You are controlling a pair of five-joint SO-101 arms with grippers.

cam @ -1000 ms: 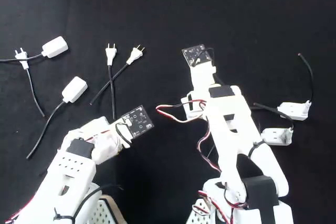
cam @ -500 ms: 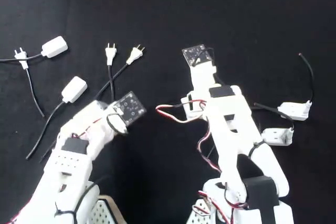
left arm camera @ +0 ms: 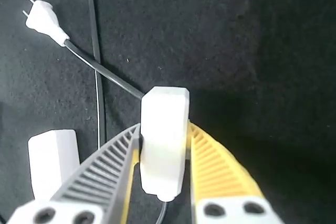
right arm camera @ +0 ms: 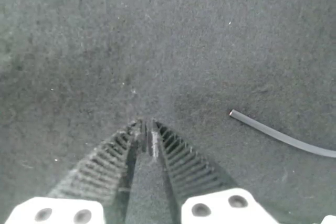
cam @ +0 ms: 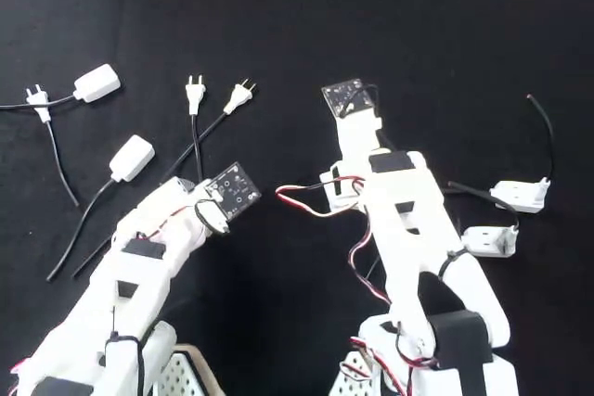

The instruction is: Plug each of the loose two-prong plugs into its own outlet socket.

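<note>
The table cover (right arm camera: 105,35) is matt, fuzzy black cloth. The socket block (left arm camera: 164,140) is smooth white plastic.

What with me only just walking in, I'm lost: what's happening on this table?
The left gripper is shut on a white outlet socket, with two-prong plugs lying loose ahead of it. The right gripper is shut, holding nothing, low over the black table. The held socket has no plug in it yet.
</note>
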